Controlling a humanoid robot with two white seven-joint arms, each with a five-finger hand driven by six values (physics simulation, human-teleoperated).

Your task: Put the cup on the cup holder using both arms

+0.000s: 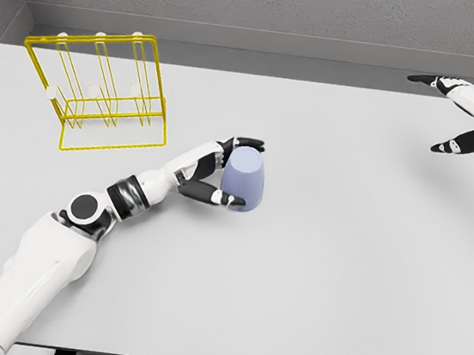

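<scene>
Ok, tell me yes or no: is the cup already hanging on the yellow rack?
No, the cup stands on the table, gripped by the left hand, right of the yellow rack.

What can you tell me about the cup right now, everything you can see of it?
The cup is pale lavender-blue, smooth and matte, handle-free, tapering to a narrower rounded top, so it seems upside down. It stands upright on the white table, near its middle, right of the yellow wire cup holder. The left hand grips its left side, fingers wrapped above and below.

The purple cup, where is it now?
In the head view, the pale purple cup stands mid-table, gripped by the left hand, right of the yellow wire cup holder.
</scene>
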